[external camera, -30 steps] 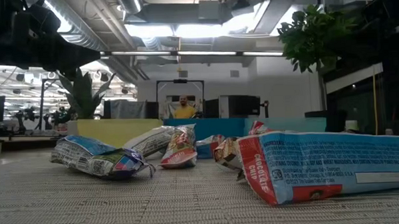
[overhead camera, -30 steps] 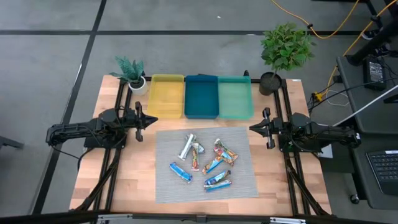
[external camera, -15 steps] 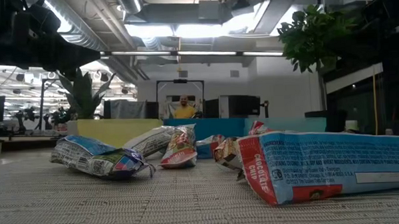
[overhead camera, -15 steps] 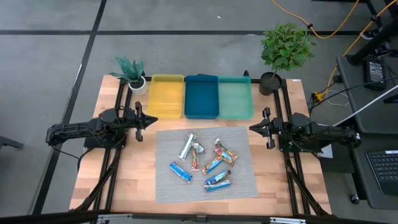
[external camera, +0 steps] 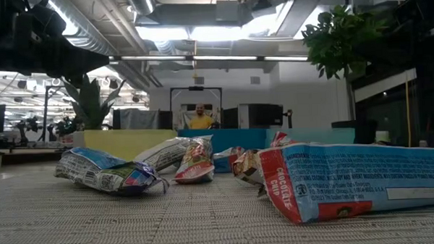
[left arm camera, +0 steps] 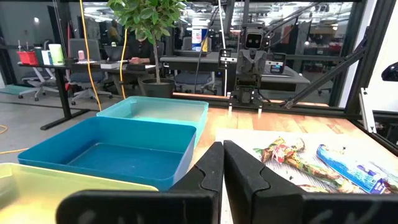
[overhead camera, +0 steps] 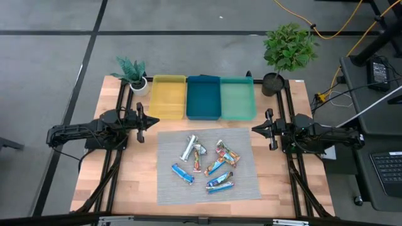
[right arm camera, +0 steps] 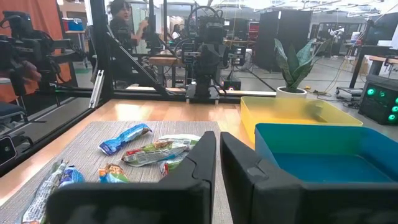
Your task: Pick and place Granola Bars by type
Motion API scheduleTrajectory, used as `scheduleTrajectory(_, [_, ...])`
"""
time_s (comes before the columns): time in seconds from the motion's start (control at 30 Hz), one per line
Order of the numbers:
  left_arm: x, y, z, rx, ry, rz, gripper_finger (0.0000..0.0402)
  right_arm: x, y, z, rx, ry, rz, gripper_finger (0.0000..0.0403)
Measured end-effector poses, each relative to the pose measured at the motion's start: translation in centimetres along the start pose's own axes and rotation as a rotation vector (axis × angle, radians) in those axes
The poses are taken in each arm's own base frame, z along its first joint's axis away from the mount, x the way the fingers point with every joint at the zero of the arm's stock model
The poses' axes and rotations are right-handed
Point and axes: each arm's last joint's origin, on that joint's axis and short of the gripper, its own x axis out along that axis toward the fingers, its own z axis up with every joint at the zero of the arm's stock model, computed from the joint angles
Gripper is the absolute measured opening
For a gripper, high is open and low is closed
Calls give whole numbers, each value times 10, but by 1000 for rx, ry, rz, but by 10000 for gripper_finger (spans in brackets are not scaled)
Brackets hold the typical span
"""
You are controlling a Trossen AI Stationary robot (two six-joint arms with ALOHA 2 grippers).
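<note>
Several granola bars lie flat in a loose cluster on a grey mat (overhead camera: 207, 164). One is silver (overhead camera: 189, 148), some are blue (overhead camera: 183, 174) (overhead camera: 219, 182), and some are red-orange multicoloured (overhead camera: 227, 150) (overhead camera: 198, 157). In the low view a blue bar (external camera: 356, 179) lies closest. My left gripper (overhead camera: 142, 123) (left arm camera: 223, 163) hovers shut at the mat's left edge, pointing right. My right gripper (overhead camera: 264, 130) (right arm camera: 218, 155) hovers shut at the mat's right edge, pointing left. Neither touches anything.
A yellow tray (overhead camera: 168, 96), a blue tray (overhead camera: 203, 97) and a teal tray (overhead camera: 237, 98) stand side by side along the far edge, behind the mat. Potted plants stand at the far left corner (overhead camera: 132, 73) and the far right corner (overhead camera: 286, 53). A person sits far behind the table (external camera: 199, 119).
</note>
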Motion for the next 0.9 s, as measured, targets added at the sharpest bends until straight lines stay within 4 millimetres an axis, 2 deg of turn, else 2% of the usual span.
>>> scheduleTrajectory(0.43, [0,0,5,-44,-53,-3,5,0,0,2,80,-19,0,28])
scheduleTrajectory(0.67, [-2,0,20,-167,-213,17,8,0,0,4,178,-45,0,28])
scheduleTrajectory(0.9, [-7,3,36,-351,-404,68,8,0,0,9,175,-94,4,28])
